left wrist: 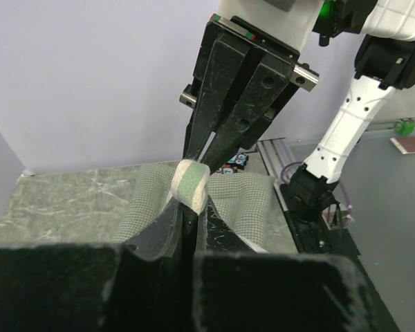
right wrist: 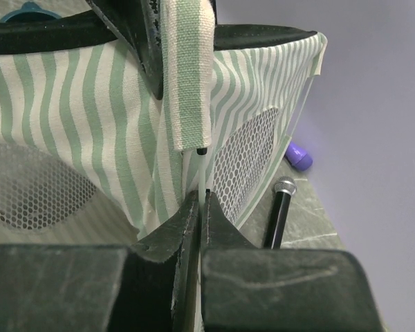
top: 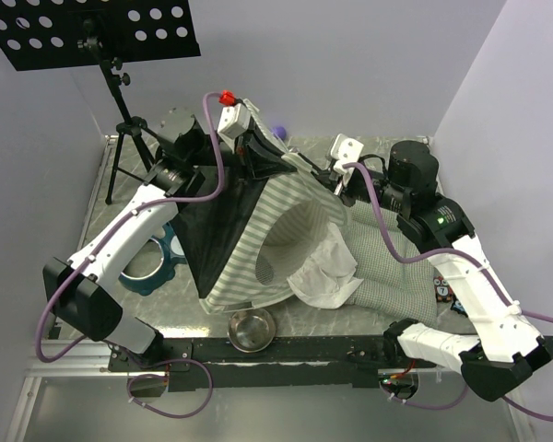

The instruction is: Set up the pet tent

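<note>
The pet tent (top: pixel 258 239) lies half raised mid-table, with green-and-white stripes, dark lining (top: pixel 212 221) and a white mesh flap (top: pixel 327 272). My left gripper (top: pixel 251 147) holds up its far top corner. In the left wrist view the left gripper (left wrist: pixel 189 207) is shut on a striped fabric strap (left wrist: pixel 192 185), above the checked cushion (left wrist: pixel 245 200). My right gripper (top: pixel 324 175) meets it from the right. In the right wrist view the right gripper (right wrist: pixel 201 197) is shut on a thin white pole (right wrist: pixel 205 173), whose tip sits at the strap's (right wrist: pixel 187 76) end, beside a mesh panel (right wrist: pixel 252 159).
A steel bowl (top: pixel 252 329) sits at the near edge and a teal bowl holder (top: pixel 152 262) lies left under the left arm. A music stand tripod (top: pixel 120 138) stands far left. A microphone (right wrist: pixel 280 207) and a purple object (right wrist: pixel 299 155) lie behind the tent. Small cards (top: pixel 442 290) lie right.
</note>
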